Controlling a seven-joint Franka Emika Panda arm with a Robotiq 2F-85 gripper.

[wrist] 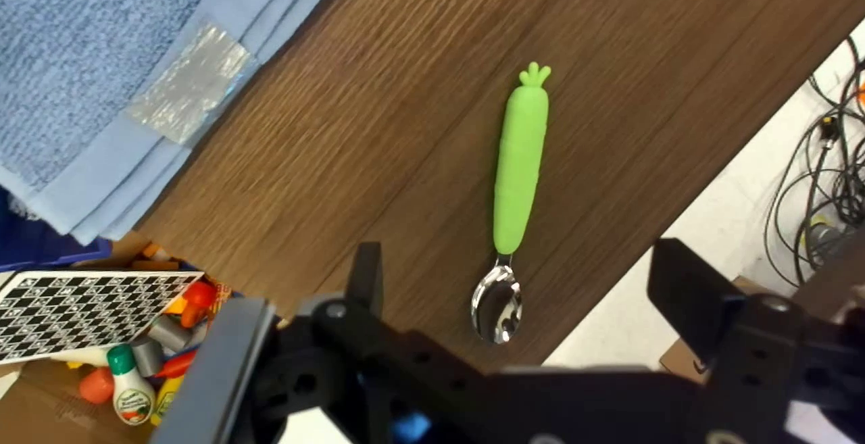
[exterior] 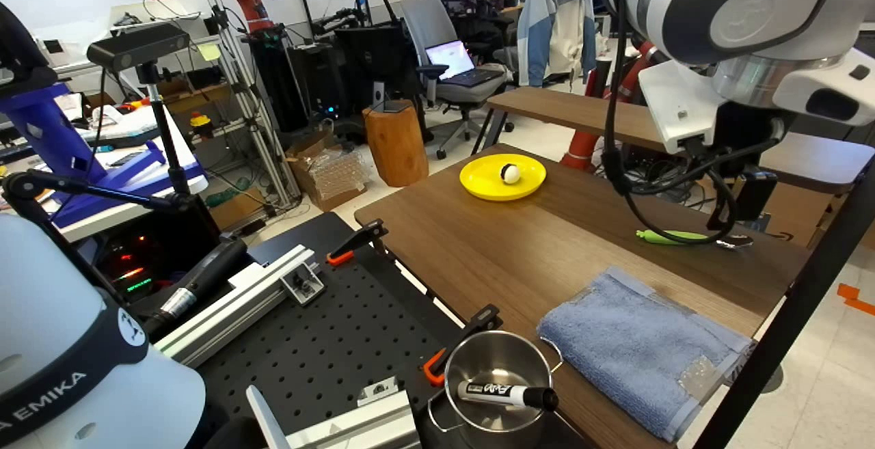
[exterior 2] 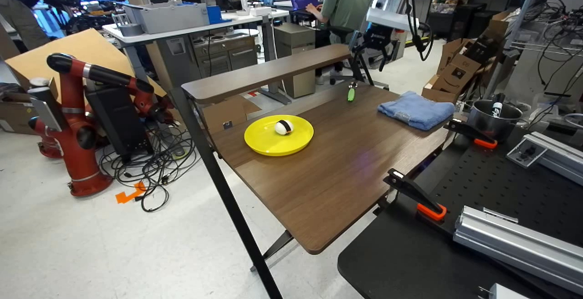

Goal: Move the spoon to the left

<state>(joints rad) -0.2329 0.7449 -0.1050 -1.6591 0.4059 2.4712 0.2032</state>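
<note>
The spoon has a lime-green, carrot-shaped handle and a shiny metal bowl. In the wrist view the spoon [wrist: 519, 174] lies flat on the brown table, its bowl towards my gripper and close to a table edge. The spoon also shows in both exterior views [exterior: 673, 236] [exterior 2: 351, 94]; a hanging cable crosses in front of it in one of them. My gripper [wrist: 519, 275] is open and empty above the table, its fingers wide apart on either side of the bowl's position in the picture. The gripper also shows raised above the table in an exterior view [exterior: 739, 208].
A folded blue towel [exterior: 642, 346] lies near the spoon. A round yellow dish [exterior 2: 259, 142] holds a white and black ball [exterior 2: 283, 127]. A metal pot [exterior: 502, 346] with a marker [exterior: 506, 394] stands by the table edge. A raised wooden shelf [exterior 2: 273, 69] runs along one side.
</note>
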